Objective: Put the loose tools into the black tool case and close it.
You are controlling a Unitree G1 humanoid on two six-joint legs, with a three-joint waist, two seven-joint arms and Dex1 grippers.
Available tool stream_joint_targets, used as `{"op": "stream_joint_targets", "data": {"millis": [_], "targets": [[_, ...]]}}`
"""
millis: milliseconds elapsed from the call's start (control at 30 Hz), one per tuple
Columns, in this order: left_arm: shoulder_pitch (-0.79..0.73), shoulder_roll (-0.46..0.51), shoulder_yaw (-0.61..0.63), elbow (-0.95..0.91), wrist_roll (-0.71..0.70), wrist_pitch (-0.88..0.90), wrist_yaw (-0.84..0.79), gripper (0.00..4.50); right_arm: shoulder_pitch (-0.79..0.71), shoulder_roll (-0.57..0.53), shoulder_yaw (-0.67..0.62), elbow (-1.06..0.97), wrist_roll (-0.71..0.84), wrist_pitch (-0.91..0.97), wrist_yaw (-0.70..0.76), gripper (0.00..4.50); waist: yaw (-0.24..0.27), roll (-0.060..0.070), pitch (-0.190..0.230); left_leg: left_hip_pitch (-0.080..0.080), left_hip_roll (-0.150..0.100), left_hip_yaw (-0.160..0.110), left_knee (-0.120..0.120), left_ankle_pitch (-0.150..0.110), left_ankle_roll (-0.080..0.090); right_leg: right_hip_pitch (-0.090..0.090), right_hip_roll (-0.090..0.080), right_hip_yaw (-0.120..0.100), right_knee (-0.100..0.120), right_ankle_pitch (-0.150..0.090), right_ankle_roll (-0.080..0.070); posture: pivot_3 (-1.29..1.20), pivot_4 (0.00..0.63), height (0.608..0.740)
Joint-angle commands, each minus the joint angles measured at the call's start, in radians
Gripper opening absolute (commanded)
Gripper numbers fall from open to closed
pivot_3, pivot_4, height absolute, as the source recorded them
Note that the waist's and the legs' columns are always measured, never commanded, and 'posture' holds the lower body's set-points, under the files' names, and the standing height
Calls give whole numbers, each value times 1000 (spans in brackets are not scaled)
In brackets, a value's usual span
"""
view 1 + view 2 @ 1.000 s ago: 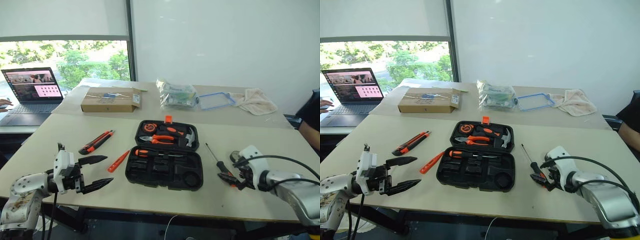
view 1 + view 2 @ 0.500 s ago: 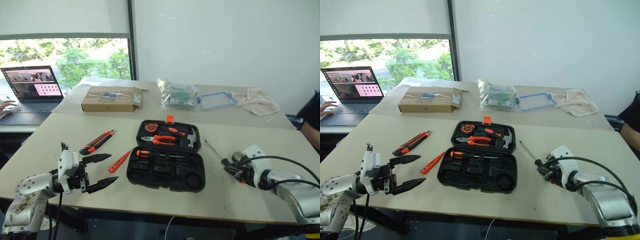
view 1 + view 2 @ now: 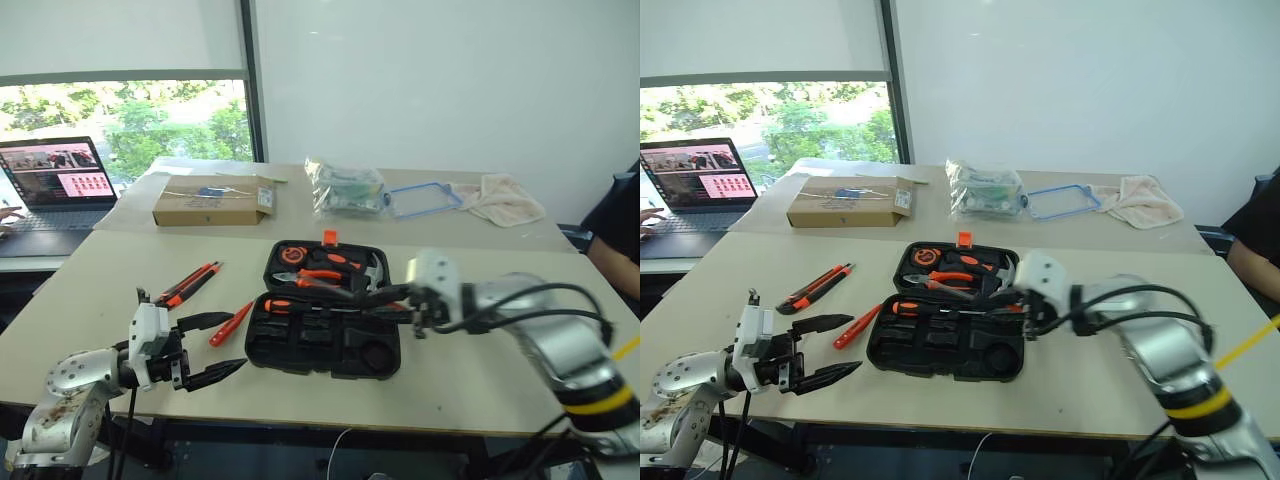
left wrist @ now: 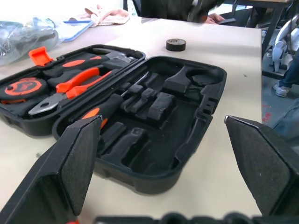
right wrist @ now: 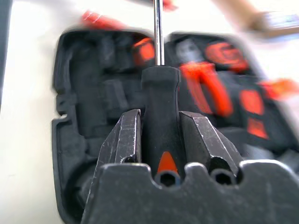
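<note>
Jaws of the right gripper (image 5: 159,133) clench a screwdriver (image 5: 160,112) by its handle, shaft aimed over the open black tool case (image 3: 325,345) mid-frame for seating; left gripper (image 3: 215,345) hovers released lower left.

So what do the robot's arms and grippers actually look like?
Both arms are silver-grey metal with white wrist housings and black cables looping along them. The right arm carries a yellow band. The left gripper and right gripper each have two black pointed fingers.
</note>
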Motion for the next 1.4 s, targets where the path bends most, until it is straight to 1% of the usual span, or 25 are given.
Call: {"op": "stream_joint_targets", "data": {"millis": [33,100,200,300,467,600,933,967,1000,1167,1200,1300,1400], "targets": [[-17,-9,1,-5,5,-25,13,4500,-64,-2,88,76,-103,0,28,937,7,0,0,-1,0,0,0,0,-1,0,0,0,0,0,0,0,150,740],[-9,-13,-4,-6,10,-26,16,4500,-86,7,140,114,-154,-7,33,937,11,0,0,-2,-1,0,1,0,0,-1,-2,-5,-1,0,0,0,150,740],[0,-18,-12,-13,15,-30,20,4500,-118,29,176,150,-189,24,47,937,6,0,0,-4,-1,1,0,-1,1,-1,-4,-10,-1,0,0,0,150,740],[4,-20,-10,-24,15,-26,32,4500,-139,37,206,186,-243,8,50,937,-1,0,0,-6,-1,1,-2,-1,1,-3,-4,-12,-2,0,1,0,150,740],[25,-18,-7,-44,14,-24,43,4500,-166,54,223,235,-287,-16,73,937,-5,0,0,-6,0,1,-3,-1,0,-3,-4,-15,-2,0,1,0,150,740],[30,-17,-4,-46,15,-24,50,4500,-175,60,252,240,-310,-34,127,937,-4,1,0,-5,-1,1,-2,-1,0,-1,-4,-15,-2,0,1,0,150,740],[34,-15,5,-45,16,-28,68,4500,-203,105,266,258,-359,0,150,937,-9,1,0,-3,0,1,-3,-1,-1,-1,-4,-15,-1,0,1,0,150,740],[34,-16,4,-47,16,-28,70,4500,-203,106,265,257,-362,4,155,1937,-9,1,0,-3,0,1,-3,0,-1,-1,-4,-15,-1,0,1,0,150,740],[32,-16,3,-46,16,-28,72,4500,-205,104,264,255,-358,9,170,2156,-10,1,0,-3,0,1,-3,0,-2,-1,-4,-15,-1,0,1,0,150,740],[32,-15,5,-45,17,-30,78,4500,-214,102,184,219,-280,-2,230,3881,-9,1,0,-3,0,1,-4,0,-2,-1,-4,-15,-1,0,1,0,150,740],[32,-15,6,-41,17,-30,78,4500,-218,91,158,215,-252,-12,261,4122,-10,1,0,-3,0,1,-4,0,-2,-1,-4,-15,-1,0,1,0,150,740],[26,-11,9,-28,18,-29,76,4500,-223,64,97,209,-174,-48,340,4122,-10,2,1,-3,0,2,-4,0,-2,-1,-4,-16,-1,0,1,0,150,740],[15,-9,10,-19,18,-27,78,4500,-215,55,66,227,-145,-94,357,4122,-8,2,1,-3,0,2,-4,0,-2,-1,-4,-16,-1,0,1,0,150,740]]}}
